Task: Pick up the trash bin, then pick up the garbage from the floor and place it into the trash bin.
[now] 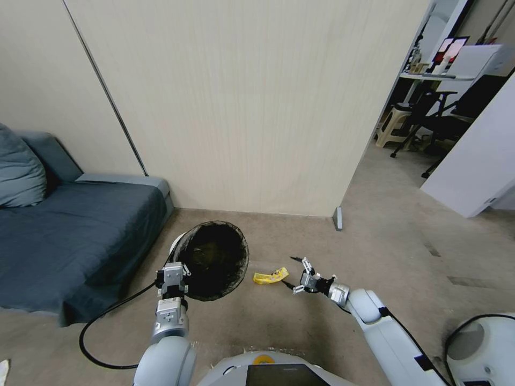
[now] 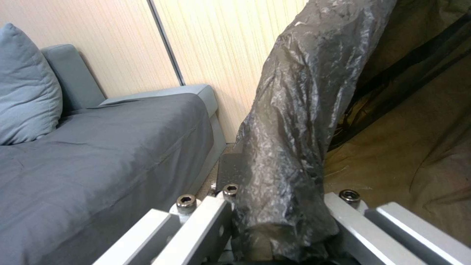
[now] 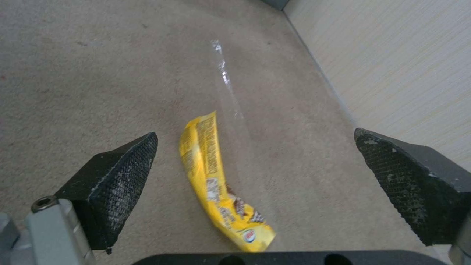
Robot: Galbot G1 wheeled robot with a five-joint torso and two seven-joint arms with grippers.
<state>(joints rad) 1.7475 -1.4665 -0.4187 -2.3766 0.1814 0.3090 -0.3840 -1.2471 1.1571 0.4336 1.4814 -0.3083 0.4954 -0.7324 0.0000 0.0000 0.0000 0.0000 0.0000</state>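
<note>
- The left end effector (image 1: 173,274) is clamping the bag-lined rim of the trash bin (image 1: 214,260), holding it tilted above the floor (image 1: 300,327).
- The right end effector (image 1: 303,275) is hovering wide open and empty.
- The garbage (image 1: 270,276), a yellow wrapper, is lying at its nine o'clock, just beside it.
- Light, thin and crinkly, it looks best pinched mid-length.

Likely office lounge, sofa (image 1: 75,236), desk (image 1: 437,78)

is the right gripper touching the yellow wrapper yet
Apart. The right wrist view shows the open right gripper above the yellow wrapper, floor visible between it and both pads.
</note>
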